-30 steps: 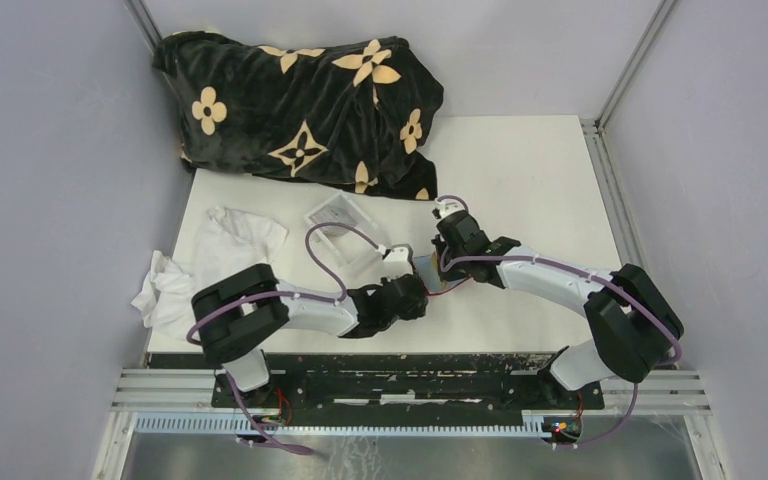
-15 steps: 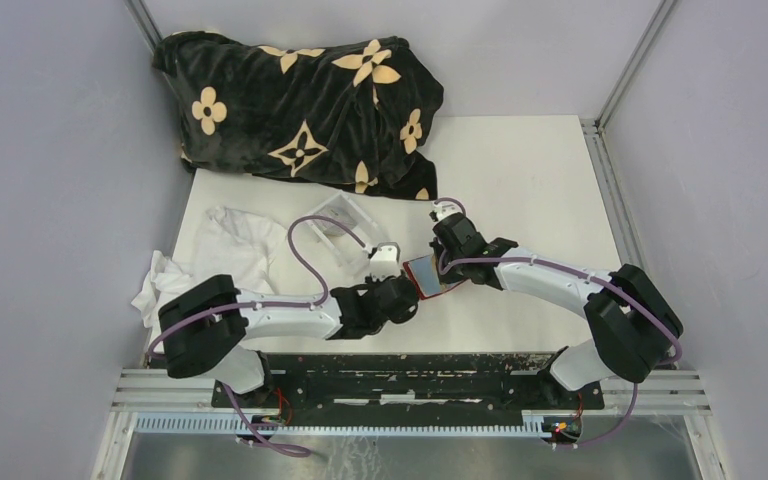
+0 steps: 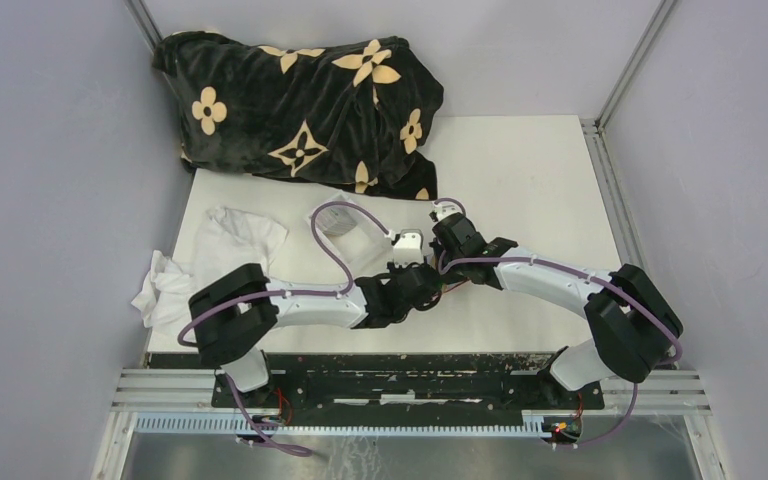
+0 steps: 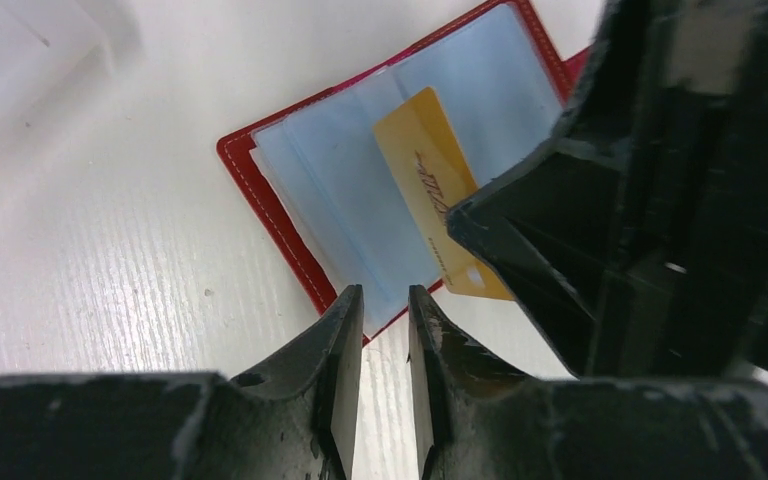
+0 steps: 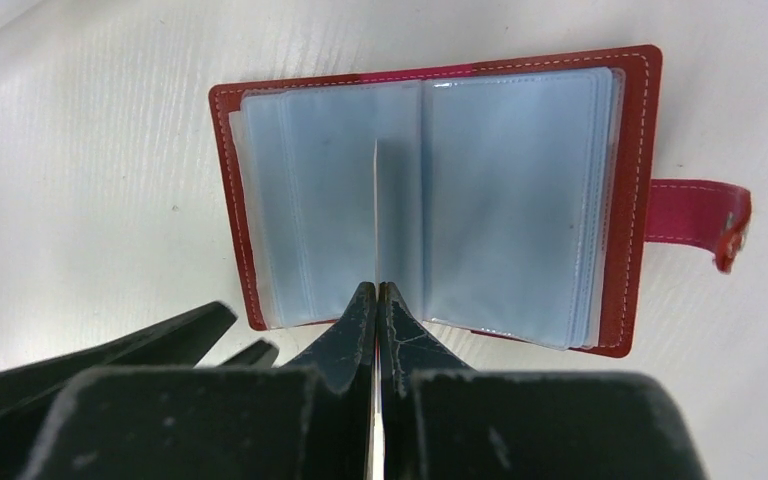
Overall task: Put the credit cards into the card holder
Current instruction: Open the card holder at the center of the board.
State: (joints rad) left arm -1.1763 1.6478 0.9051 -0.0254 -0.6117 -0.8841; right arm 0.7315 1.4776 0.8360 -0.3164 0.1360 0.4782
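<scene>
The red card holder [image 5: 628,200] lies open on the white table, its clear bluish sleeves facing up and its snap tab [image 5: 700,212] to the right. My right gripper [image 5: 377,290] is shut on a yellow-orange credit card [image 4: 430,190], which stands edge-on [image 5: 375,200] over the holder's middle fold. In the left wrist view the card is held above the sleeves. My left gripper [image 4: 385,300] hovers at the holder's near corner [image 4: 260,195], its jaws a narrow gap apart with only table between them. In the top view both grippers [image 3: 430,272] meet and hide the holder.
A black blanket with tan flowers [image 3: 300,100] covers the table's far left. A crumpled white cloth [image 3: 210,260] lies at the left edge. A clear plastic box [image 3: 345,222] sits just behind the left arm's cable.
My left arm swung left and then back right and forward, ending tight beside the right gripper and covering the holder in the top view. The right arm has hardly moved.
</scene>
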